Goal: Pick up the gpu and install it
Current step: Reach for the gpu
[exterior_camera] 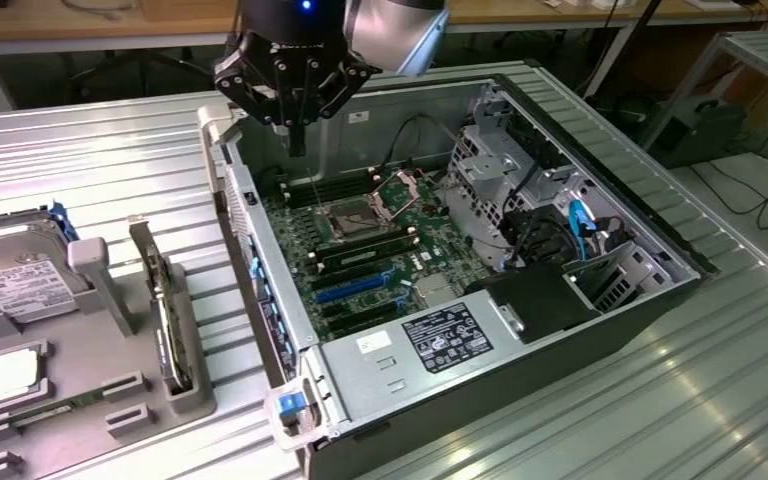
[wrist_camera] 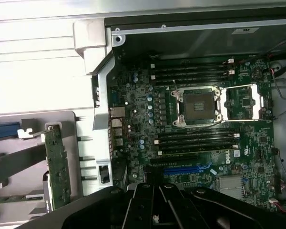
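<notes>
Empty gripper over the open case, gpu waiting in the tray off to the exterior view's left.

On the exterior view's left, a grey moulded holder tray [exterior_camera: 91,345] carries a silver boxy hard drive [exterior_camera: 17,272] and, beside it, the gpu [exterior_camera: 168,320] [wrist_camera: 57,167]: 1 thin flat circuit card, green on its face, standing on edge in a slot, with a narrow silver metal bracket at its far end. Its long axis runs roughly parallel to the left wall of the open black and grey metal computer case [exterior_camera: 357,365]. To the right, the black gripper [exterior_camera: 297,138] [wrist_camera: 157,210] hangs above the case's far corner and the green motherboard [exterior_camera: 371,250], its 2 fingers pressed together on nothing. From the fingers the gpu lies to the exterior view's left and nearer the camera, well apart.
</notes>
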